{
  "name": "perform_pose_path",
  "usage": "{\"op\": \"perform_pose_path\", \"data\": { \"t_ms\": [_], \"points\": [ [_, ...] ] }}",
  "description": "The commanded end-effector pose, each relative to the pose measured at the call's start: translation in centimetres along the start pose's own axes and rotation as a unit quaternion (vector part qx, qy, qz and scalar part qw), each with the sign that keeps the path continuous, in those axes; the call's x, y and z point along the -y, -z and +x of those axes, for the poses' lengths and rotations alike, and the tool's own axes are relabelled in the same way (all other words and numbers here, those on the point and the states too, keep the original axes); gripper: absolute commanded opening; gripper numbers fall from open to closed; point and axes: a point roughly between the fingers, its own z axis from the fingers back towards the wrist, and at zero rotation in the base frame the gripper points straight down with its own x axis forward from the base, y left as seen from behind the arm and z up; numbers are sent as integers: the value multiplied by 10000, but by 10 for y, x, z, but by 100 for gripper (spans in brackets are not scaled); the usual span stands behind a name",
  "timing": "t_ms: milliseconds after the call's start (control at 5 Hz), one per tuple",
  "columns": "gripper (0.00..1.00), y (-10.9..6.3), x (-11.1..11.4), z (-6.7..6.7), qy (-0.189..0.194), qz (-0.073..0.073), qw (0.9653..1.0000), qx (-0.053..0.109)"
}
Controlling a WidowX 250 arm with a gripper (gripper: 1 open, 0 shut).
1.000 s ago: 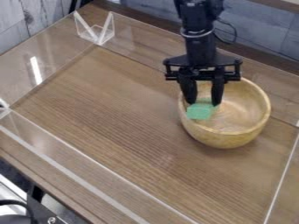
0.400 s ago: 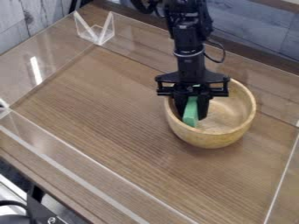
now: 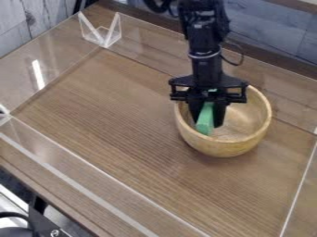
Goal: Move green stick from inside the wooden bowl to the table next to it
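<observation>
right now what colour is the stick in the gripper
Bright green stick, clearest in the camera view, inside the wooden bowl.

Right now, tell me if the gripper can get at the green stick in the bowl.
Yes, it looks so. The gripper reaches down into the wooden bowl from above, its fingers closed around the green stick. Nothing else is in the bowl, and the rim does not block it.

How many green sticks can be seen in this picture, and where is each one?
1. The green stick stands tilted inside the wooden bowl, between the fingers of the gripper, which are shut on it. The fingers may hide a part of the bowl.
</observation>
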Motion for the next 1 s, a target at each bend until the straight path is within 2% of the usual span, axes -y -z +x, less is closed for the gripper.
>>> {"op": "perform_pose_path", "data": {
  "t_ms": [0,200,400,600,800],
  "points": [
    [0,-44,6,8,132,-217,9985,483],
    [0,-72,1,8,101,-353,9975,607],
    [0,-92,-23,16,-37,-451,9964,722],
    [0,-100,-55,26,-120,-405,9956,834],
    [0,-98,-76,27,380,-328,9959,748]
  ]
}}
